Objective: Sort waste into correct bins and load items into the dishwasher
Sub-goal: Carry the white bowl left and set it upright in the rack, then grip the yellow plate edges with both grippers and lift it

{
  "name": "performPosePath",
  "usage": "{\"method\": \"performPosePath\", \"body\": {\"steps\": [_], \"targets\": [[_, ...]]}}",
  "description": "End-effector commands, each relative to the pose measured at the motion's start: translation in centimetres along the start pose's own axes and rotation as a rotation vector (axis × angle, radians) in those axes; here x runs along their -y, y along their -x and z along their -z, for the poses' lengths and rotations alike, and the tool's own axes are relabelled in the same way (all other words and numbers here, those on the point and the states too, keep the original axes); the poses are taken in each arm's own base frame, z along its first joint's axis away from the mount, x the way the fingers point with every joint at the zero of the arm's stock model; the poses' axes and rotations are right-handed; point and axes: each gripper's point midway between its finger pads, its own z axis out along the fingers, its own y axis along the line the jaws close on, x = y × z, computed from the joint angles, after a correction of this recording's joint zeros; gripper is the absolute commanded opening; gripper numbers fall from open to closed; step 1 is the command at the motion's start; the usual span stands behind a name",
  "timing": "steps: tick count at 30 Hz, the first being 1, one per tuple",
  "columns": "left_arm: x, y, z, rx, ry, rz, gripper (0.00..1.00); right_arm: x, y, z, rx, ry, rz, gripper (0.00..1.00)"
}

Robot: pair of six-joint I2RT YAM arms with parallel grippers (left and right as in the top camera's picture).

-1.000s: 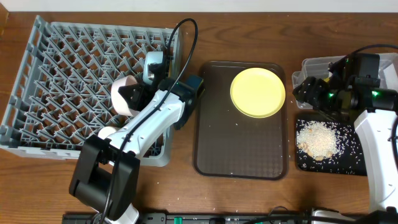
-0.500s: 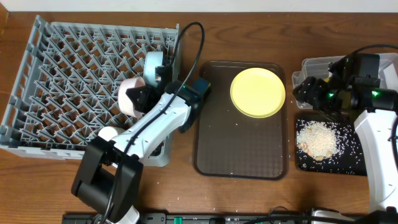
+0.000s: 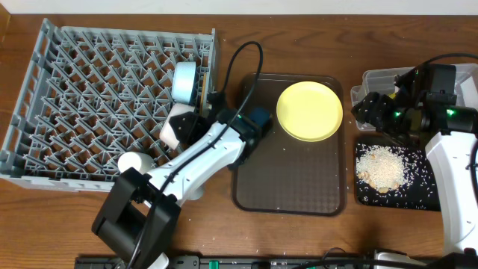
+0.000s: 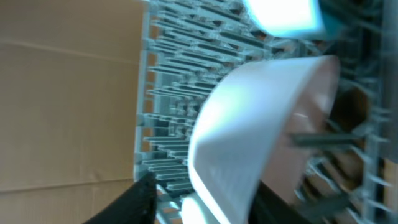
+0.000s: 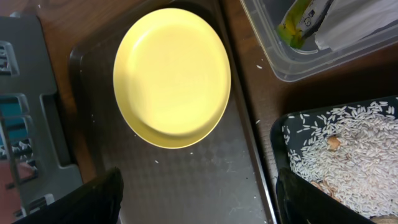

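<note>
The white bowl (image 3: pixel 177 124) (image 4: pixel 249 124) stands tilted on its side among the pegs at the right edge of the grey dishwasher rack (image 3: pixel 82 90) (image 4: pixel 168 93). It is just below the light blue bowl (image 3: pixel 184 81) (image 4: pixel 286 15), which stands on edge. My left gripper (image 3: pixel 184 128) (image 4: pixel 208 199) straddles the white bowl's rim with its jaws open, a gap showing beside the left finger. The yellow plate (image 3: pixel 309 110) (image 5: pixel 171 74) lies on the brown tray (image 3: pixel 291 179). My right gripper (image 3: pixel 367 109) (image 5: pixel 205 205) hangs open and empty.
The clear tub (image 3: pixel 373 78) (image 5: pixel 292 62) holds a green wrapper (image 5: pixel 298 18) and a white napkin (image 5: pixel 354 18). The black tray (image 3: pixel 418 198) (image 5: pixel 280 130) holds a heap of rice (image 3: pixel 379 166) (image 5: pixel 348 155). A few grains are scattered on the brown tray.
My left arm carried the white bowl rightward across the rack to a spot by the blue bowl, and its jaws have opened. The right arm has not moved.
</note>
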Motion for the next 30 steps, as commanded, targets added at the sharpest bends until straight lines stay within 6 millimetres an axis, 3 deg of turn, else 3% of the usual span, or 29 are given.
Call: {"method": "performPosePath", "body": {"steps": [1, 7, 11, 14, 17, 22, 27, 30], "targets": [[3.1, -1.4, 0.8, -0.061, -0.135, -0.026, 0.5, -0.1, 0.4, 0.1, 0.013, 0.001, 0.001, 0.77], [4.9, -1.5, 3.3, -0.078, -0.302, 0.022, 0.5, -0.1, 0.4, 0.1, 0.013, 0.001, 0.0, 0.74], [4.4, 0.2, 5.9, -0.048, -0.465, 0.143, 0.51, -0.8, -0.1, -0.1, 0.002, 0.008, 0.12, 0.68], [2.6, 2.0, 8.2, 0.021, -0.576, 0.264, 0.59, -2.4, -1.2, -0.5, -0.026, 0.025, 0.22, 0.69], [-0.5, 4.1, 10.5, 0.111, -0.692, 0.417, 0.61, -3.8, -2.9, -1.2, -0.06, 0.014, 0.29, 0.72], [-4.7, 6.1, 13.0, 0.207, -0.909, 0.627, 0.61, -2.3, -5.4, -3.2, -0.119, -0.189, 0.125, 0.74], [-8.2, 6.4, 12.2, 0.223, -0.981, 0.759, 0.65, -0.7, -7.7, -7.1, -0.197, -0.277, 0.016, 0.75], [-8.8, 5.9, 11.1, 0.192, -1.001, 0.776, 0.68, 0.5, -8.0, -9.5, -0.216, -0.309, -0.064, 0.72]]}}
